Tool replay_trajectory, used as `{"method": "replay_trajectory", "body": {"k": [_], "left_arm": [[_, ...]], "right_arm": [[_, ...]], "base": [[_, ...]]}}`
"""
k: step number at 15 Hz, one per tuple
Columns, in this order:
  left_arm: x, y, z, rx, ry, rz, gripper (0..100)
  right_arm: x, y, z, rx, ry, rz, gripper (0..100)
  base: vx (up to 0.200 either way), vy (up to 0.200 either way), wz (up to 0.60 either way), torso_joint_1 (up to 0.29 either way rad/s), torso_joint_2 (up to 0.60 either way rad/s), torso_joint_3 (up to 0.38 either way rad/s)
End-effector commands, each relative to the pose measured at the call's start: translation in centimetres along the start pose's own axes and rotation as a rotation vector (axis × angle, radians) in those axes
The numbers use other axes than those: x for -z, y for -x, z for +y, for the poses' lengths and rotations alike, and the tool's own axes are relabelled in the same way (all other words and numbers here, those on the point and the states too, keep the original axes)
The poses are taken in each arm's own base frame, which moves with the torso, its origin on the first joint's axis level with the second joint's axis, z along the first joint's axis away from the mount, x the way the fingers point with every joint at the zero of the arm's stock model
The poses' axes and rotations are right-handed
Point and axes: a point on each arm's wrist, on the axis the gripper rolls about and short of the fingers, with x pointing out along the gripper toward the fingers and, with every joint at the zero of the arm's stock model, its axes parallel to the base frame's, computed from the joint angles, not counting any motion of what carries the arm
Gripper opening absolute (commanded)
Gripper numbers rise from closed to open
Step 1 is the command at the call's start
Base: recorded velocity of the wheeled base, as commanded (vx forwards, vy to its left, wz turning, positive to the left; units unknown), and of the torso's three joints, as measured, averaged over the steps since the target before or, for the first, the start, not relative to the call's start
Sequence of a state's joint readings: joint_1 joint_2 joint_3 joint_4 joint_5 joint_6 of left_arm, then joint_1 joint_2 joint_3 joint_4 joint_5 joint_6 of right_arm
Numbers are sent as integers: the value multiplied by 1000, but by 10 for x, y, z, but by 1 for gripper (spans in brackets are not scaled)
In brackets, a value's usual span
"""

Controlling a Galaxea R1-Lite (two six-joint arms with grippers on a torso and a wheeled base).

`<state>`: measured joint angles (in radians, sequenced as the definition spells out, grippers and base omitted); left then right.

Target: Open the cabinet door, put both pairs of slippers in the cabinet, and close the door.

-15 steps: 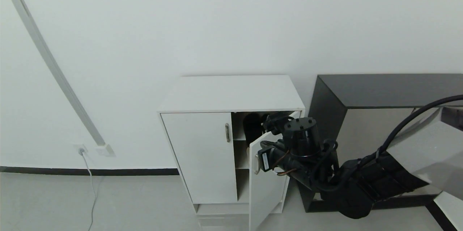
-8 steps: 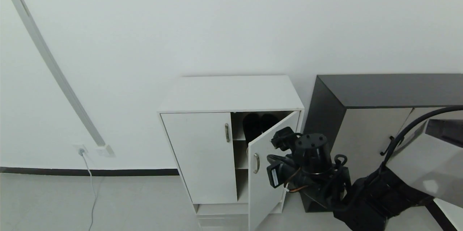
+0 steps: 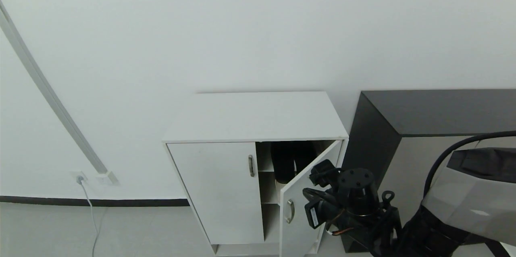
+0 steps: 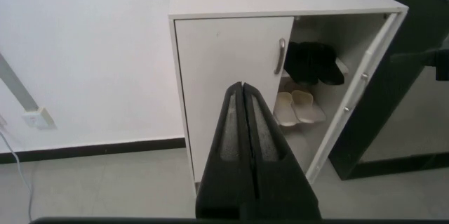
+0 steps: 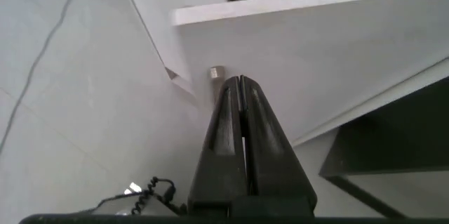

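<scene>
Head view: cabinet [image 3: 254,117], grey floor [image 3: 129,231], white wall [image 3: 242,27]; right fingers [image 5: 227,127] together.

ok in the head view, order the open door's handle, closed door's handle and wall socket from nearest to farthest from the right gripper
1. open door's handle, just beside the right gripper
2. closed door's handle, further to the robot's left
3. wall socket, far left, low on the wall
</scene>
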<state>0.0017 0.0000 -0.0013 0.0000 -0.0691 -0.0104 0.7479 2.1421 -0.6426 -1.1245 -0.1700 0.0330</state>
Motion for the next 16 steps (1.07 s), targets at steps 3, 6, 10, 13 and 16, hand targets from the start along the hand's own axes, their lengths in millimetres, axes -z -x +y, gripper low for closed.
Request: {"method": "replay_trajectory", "body": {"k": [3, 6, 10, 13, 16], "left_arm": [[0, 0, 0, 0, 0, 1, 0], [0, 0, 0, 0, 0, 1, 0], [0, 0, 0, 0, 0, 1, 0], [0, 0, 0, 0, 0, 1, 0], [0, 0, 0, 0, -1, 0, 0]], "right_arm": [[11, -13, -2, 9, 2, 27, 0], [12, -28, -7, 27, -9, 15, 0], [11, -54, -19, 63, -29, -15, 0], [12, -74, -27, 86, -40, -37, 0], [8, -88, -32, 100, -49, -67, 0]], "base": [[0, 0, 0, 0, 0, 0], [0, 0, 0, 0, 0, 0], [0, 0, 0, 0, 0, 0], [0, 0, 0, 0, 0, 0], [0, 0, 0, 0, 0, 0]]}}
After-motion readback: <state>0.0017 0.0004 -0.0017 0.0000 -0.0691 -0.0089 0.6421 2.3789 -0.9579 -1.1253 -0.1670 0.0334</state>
